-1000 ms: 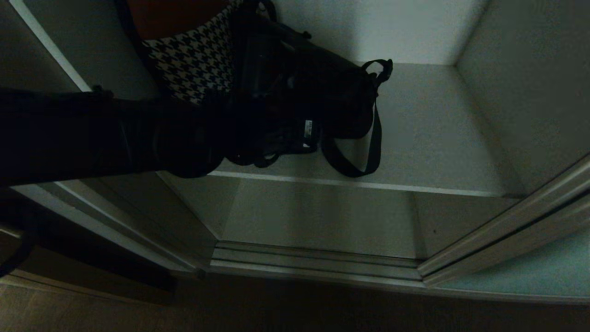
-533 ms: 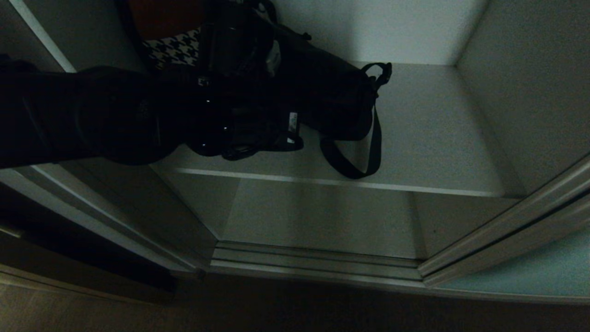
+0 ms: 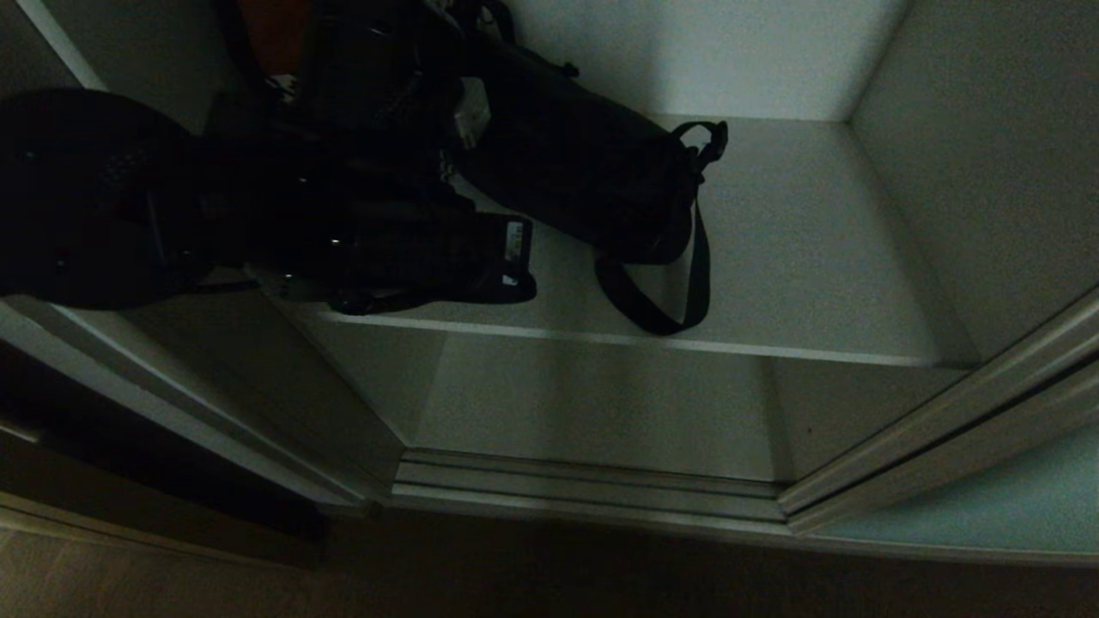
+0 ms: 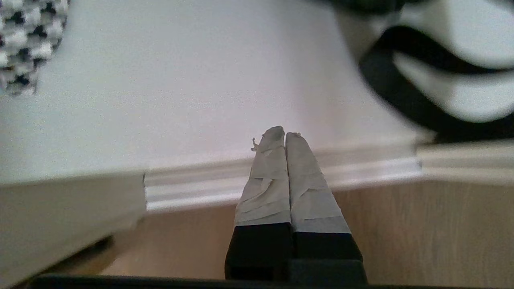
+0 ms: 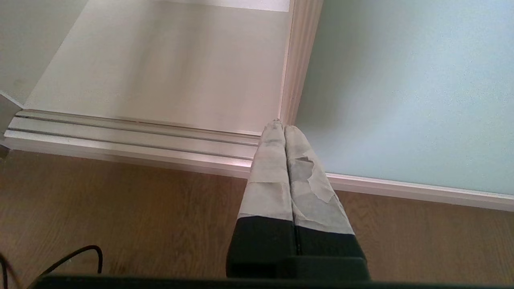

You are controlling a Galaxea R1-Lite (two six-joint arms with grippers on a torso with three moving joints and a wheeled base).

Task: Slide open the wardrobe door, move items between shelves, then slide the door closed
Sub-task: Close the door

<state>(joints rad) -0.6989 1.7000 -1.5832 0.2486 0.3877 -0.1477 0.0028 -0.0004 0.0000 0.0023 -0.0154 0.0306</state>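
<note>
Item: black fabric bag, lying on its side on the upper shelf of the wardrobe, toward the left, its wide strap loop trailing to the shelf's near edge. Behind it, at far left, a houndstooth cloth. Lower shelf beneath. Sliding wardrobe door stands pushed to the right, the opening uncovered. Left gripper: over the near-left edge of the upper shelf, jaws pressed together on nothing, away from the strap. Right gripper: low by the door's frame, jaws closed and empty. Handling, as judged: the bag looks soft, light and limp; it would sag if lifted by the body. Best hold appears to be the strap loop, flat and easy to pinch, or the small top handle at the right end.
</note>
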